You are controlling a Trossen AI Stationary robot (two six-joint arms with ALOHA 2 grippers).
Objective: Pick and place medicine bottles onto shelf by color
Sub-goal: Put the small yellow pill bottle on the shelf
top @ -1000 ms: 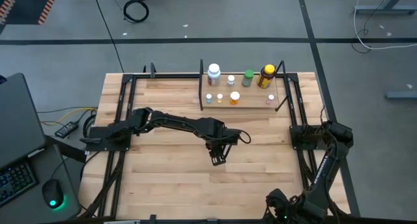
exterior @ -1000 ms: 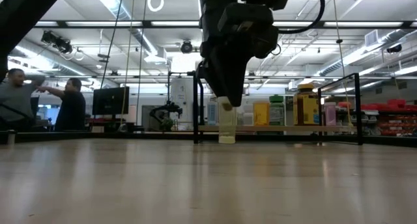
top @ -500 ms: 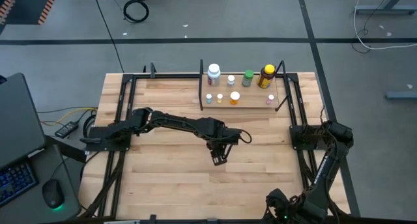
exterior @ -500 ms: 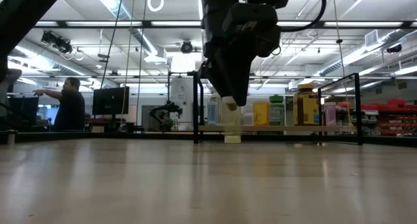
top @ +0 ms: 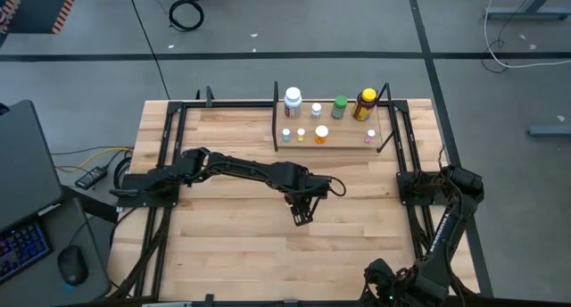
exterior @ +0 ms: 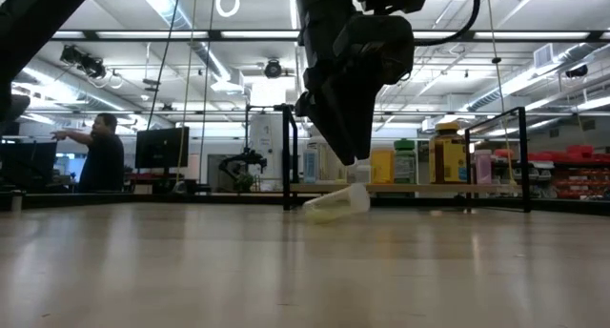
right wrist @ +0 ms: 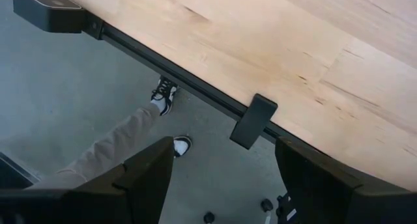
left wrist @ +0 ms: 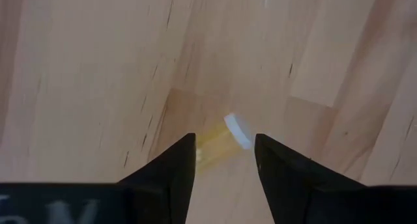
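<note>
My left gripper (exterior: 351, 152) hangs just above the table's middle with its fingers (left wrist: 171, 165) parted and nothing clamped between them. Directly under the jaws a small pale bottle (exterior: 335, 203) lies tipped on its side on the tabletop (top: 232, 253), its white cap (left wrist: 238, 131) showing past the fingertips in the left wrist view. I judge it is loose there because the grip is slack, not because that is where it belongs. Beyond the jaws, well apart, stands the shelf (top: 348, 139) with the other medicine bottles (top: 293, 100) upright on it, sorted in rows. My right gripper (right wrist: 221, 178) waits off the table's near edge, jaws wide and empty, looking down at the floor and a person's shoes (right wrist: 163, 94).
</note>
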